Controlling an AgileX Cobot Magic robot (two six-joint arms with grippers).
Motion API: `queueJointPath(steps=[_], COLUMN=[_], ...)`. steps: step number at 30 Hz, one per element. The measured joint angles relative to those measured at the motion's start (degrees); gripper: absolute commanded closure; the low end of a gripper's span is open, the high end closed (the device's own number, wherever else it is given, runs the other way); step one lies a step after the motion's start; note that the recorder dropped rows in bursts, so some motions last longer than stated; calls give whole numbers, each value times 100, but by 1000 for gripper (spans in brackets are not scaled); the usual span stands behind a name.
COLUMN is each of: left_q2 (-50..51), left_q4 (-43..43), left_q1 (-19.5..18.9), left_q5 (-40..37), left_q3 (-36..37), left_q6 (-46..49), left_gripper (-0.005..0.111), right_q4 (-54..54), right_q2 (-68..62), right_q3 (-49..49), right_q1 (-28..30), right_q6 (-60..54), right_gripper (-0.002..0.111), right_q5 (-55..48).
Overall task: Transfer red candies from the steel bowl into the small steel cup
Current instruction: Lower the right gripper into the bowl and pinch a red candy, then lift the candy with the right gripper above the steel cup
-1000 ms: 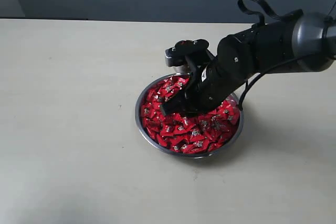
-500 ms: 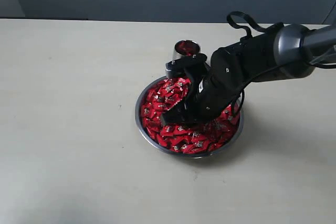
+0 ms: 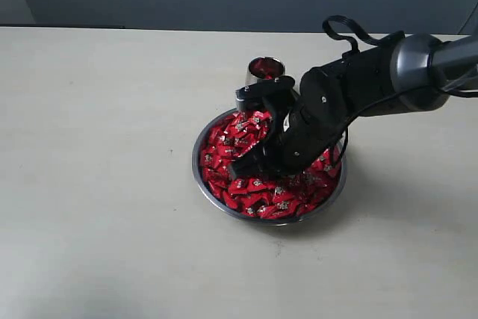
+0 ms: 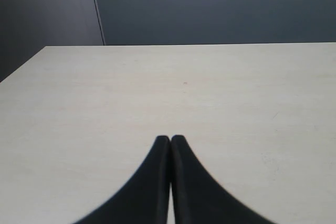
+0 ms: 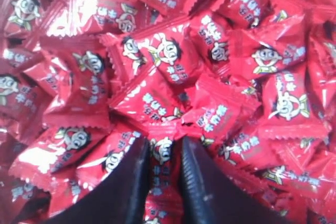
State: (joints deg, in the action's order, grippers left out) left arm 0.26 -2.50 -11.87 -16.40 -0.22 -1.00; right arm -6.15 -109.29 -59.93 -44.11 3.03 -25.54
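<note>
The steel bowl [image 3: 196,166] sits mid-table, heaped with red candies [image 3: 237,181]. Just behind it stands the small steel cup [image 3: 264,72], upright, with red showing inside. My right gripper [image 3: 252,163] is dipped into the pile at the bowl's middle. In the right wrist view its fingers [image 5: 137,171] press both sides of one red candy [image 5: 164,162], so the right gripper [image 5: 164,143] is shut on it among the other red candies [image 5: 157,56]. My left gripper [image 4: 170,139] is shut and empty over bare table.
The pale table [image 3: 97,147] stretches bare to the left and front of the bowl. The right arm [image 3: 373,80] reaches in from the right, with a black cable loop above it. A dark wall runs along the table's far edge.
The right arm came down into the bowl, uncovering the cup behind it. Its fingers have closed in onto one candy. The left gripper's earlier state is not shown.
</note>
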Motion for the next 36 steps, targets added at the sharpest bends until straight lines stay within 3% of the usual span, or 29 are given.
queueJointPath(steps=[6,11,14,20,27,36], left_q2=[0,0,0,0,0,0], left_q4=[0,0,0,0,0,0], left_q1=[0,0,0,0,0,0], left_q5=[0,0,0,0,0,0], left_q3=[0,0,0,0,0,0], left_q6=[0,0,0,0,0,0], left_gripper=[106,106,106,106,106,106], right_q4=[174,2140,2502,1438,16,-234], right_q2=[535,674,674,459,-598,-1880], right_q3=[-473,-1206,-1714,-2596,-3799,-5045], right_q1=[0,86,676,1409,1449,1449], right_q6=[0,1216,1464,536,-565,-757], right_gripper=[108,108,109,109,109,109], right_q5=[-321,-668,-705,-705,-1136,-2208])
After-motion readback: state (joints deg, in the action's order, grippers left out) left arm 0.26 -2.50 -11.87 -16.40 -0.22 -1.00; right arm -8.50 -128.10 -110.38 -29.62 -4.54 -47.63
